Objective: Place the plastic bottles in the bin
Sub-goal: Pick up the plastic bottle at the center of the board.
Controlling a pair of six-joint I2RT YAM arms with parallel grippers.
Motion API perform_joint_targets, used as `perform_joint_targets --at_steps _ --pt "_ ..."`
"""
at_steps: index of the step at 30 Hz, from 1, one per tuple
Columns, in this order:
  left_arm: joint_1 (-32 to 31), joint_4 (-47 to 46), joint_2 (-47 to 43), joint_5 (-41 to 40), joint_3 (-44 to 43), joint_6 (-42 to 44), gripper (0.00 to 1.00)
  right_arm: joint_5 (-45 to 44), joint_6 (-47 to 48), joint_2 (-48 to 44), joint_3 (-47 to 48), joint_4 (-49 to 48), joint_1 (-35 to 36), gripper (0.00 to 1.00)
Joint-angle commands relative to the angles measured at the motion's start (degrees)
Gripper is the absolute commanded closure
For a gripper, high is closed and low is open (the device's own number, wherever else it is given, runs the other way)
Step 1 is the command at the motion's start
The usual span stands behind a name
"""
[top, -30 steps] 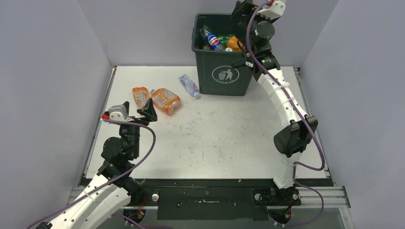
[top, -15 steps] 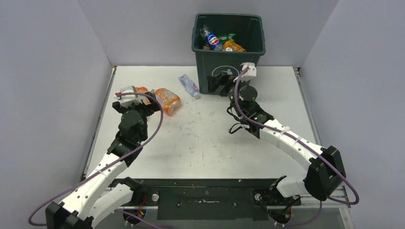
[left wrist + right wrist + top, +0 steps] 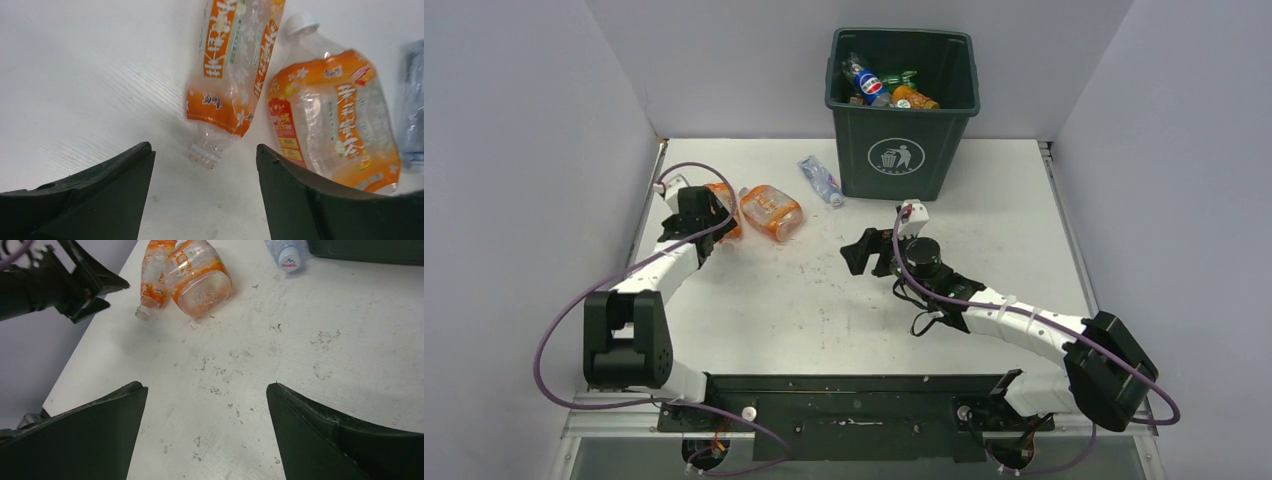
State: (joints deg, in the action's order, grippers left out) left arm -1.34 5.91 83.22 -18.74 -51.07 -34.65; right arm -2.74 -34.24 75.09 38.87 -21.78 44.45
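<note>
**A:** Left gripper (image 3: 203,150) status?
**B:** Jaws apart, nothing clamped. It's at the far left of the table (image 3: 824,300), low over the slim orange bottle (image 3: 232,65). That bottle's capless neck lies in line with the gap between the fingers. Can't see any contact.

**A:** Other loose bottles?
**B:** The wide orange bottle (image 3: 332,130), white cap, lies just right of the slim one. Can't tell if they touch. The clear bottle (image 3: 820,180) lies further right, beside the bin's near-left corner, cap toward the near right. All three are flat on the table.

**A:** Bin?
**B:** The dark green bin (image 3: 904,140) is upright at the far edge, about centre, white logo facing near. Dumped bottles (image 3: 879,85) show inside: one blue-labelled, some orange, a bit of green.

**A:** Right gripper (image 3: 205,387)?
**B:** Wide open, empty. It's over bare table on the near side of the bin, aimed left toward the orange pair and well apart from them.
</note>
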Motion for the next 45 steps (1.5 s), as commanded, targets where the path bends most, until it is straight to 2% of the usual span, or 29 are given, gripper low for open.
perform_joint_targets --at_steps 1,7,11,22,30,33,39,45 --pt "0.1 -0.4 4.0 4.6 -2.0 0.3 0.3 1.5 -0.6 -5.0 -1.4 -2.7 0.5 0.07" --pt "-0.2 0.2 9.1 4.5 -4.0 3.5 0.22 2.1 -0.4 -7.5 -3.3 -2.6 0.4 0.07" --pt "-0.1 0.6 11.6 4.8 -5.4 5.5 0.23 1.7 -0.2 -8.5 -3.6 -1.9 0.3 0.07" --pt "-1.1 1.0 14.5 5.7 -6.2 8.1 0.49 0.9 0.2 -9.2 -3.5 -0.9 0.0 0.08" --pt "-0.8 2.4 15.9 7.0 -7.1 8.0 0.6 -0.1 0.1 -10.8 -4.0 -0.1 0.0 0.08" --pt "-0.8 2.4 15.3 6.7 -6.7 7.9 0.72 -0.5 0.4 -11.8 -4.0 0.6 0.0 0.08" --pt "-1.2 2.7 8.4 5.3 -4.3 8.2 1.0 -1.2 1.9 -15.5 -3.2 3.6 -0.1 0.08" --pt "-4.3 5.3 -6.6 2.1 -2.0 7.9 1.0 -0.5 2.3 -18.6 -2.0 5.3 -0.2 0.08"
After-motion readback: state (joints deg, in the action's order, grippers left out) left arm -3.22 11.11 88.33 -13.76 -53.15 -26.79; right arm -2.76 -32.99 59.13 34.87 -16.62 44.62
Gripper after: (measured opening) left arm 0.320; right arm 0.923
